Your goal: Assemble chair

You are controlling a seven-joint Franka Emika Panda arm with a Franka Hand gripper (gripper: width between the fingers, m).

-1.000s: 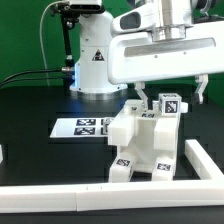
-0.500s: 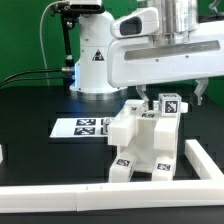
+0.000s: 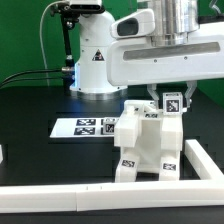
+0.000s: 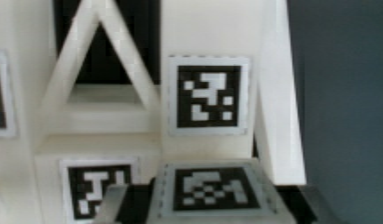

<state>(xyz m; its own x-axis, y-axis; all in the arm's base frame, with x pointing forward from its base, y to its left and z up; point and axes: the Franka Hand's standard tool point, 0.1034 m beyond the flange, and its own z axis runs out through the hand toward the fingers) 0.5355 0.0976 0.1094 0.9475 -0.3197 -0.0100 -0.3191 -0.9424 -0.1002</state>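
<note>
The partly built white chair (image 3: 148,145) stands on the black table, right of the middle in the exterior view. Its blocky parts carry black-and-white tags. My gripper (image 3: 172,100) hangs straight down over the chair's upper right end. There a tagged top piece (image 3: 171,102) sits between the two dark fingers. In the wrist view that tagged piece (image 4: 209,188) fills the gap of my gripper (image 4: 209,200), and a dark finger (image 4: 135,203) lies against each of its sides. Beyond it are the chair's slanted white bars and another tag (image 4: 209,95). The gripper is shut on the piece.
The marker board (image 3: 85,127) lies flat just on the exterior view's left of the chair. A long white border rail (image 3: 60,198) runs along the front, and a second rail (image 3: 203,160) stands at the right. The arm's white base (image 3: 95,60) stands behind, with cables (image 3: 25,78) at the left.
The gripper has stayed over the chair's tagged top piece and its fingers have closed in on it. The chair has shifted slightly toward the exterior view's right.
</note>
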